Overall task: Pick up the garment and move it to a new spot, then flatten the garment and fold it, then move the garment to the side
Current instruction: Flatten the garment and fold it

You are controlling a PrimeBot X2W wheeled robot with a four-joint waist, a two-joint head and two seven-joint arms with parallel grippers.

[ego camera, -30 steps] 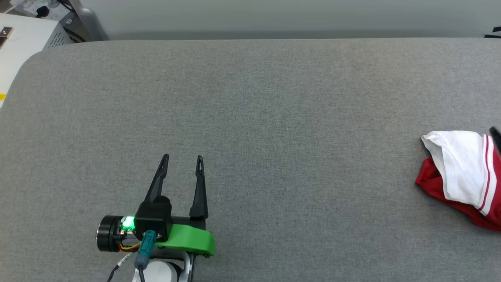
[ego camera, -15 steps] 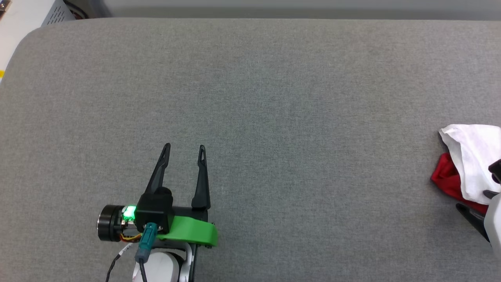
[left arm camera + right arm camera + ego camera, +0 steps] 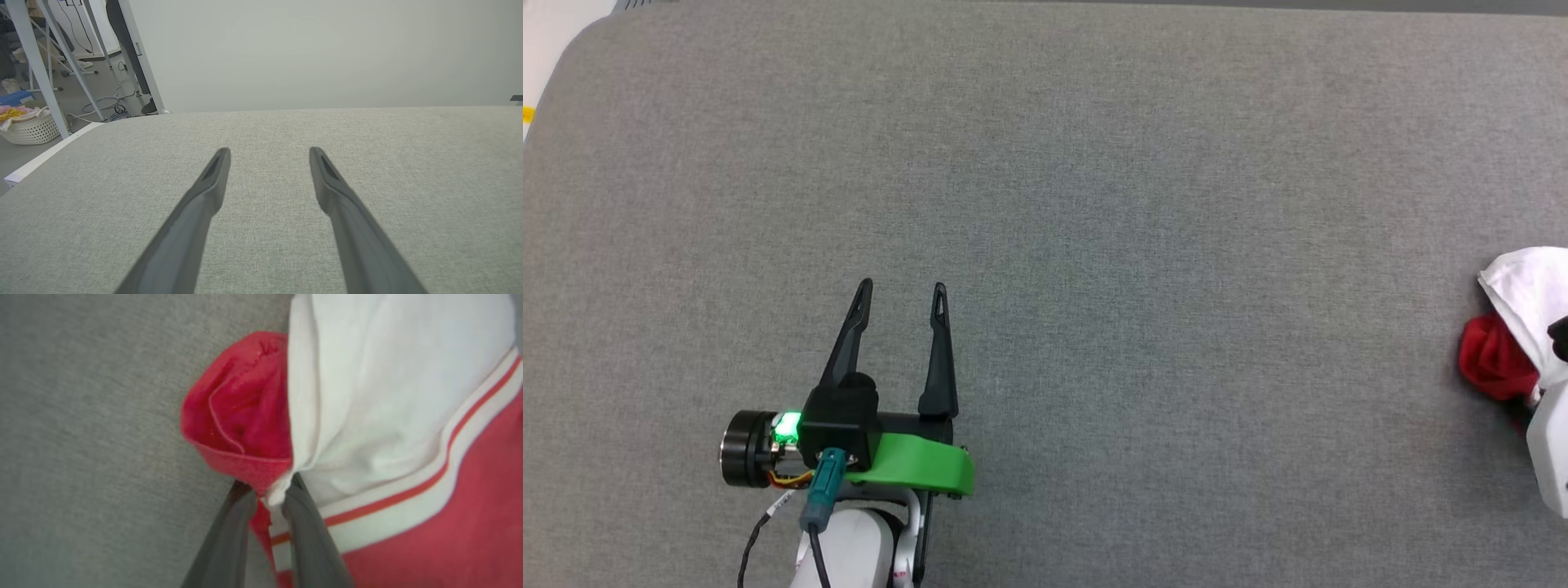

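Note:
The garment (image 3: 1515, 327), red with a white sleeve and red-white striped trim, lies bunched at the far right edge of the grey padded table (image 3: 1094, 204). In the right wrist view the garment (image 3: 367, 416) is close up, and my right gripper (image 3: 267, 486) is shut on a fold where white sleeve meets red cloth. That arm's pale housing (image 3: 1550, 457) covers part of the cloth in the head view. My left gripper (image 3: 903, 287) hovers open over bare table at the lower left, far from the garment, with nothing between its fingers (image 3: 212, 179).
Beyond the table's rounded left end, the left wrist view shows a white laundry basket (image 3: 28, 128) on the floor, slanted metal frame legs (image 3: 61, 53) and loose cables. A plain pale wall stands behind the table's far edge.
The head camera has tilted down, shifting the whole picture. My right gripper came in at the right edge and closed on the garment, which is now more bunched. The left gripper has stayed open.

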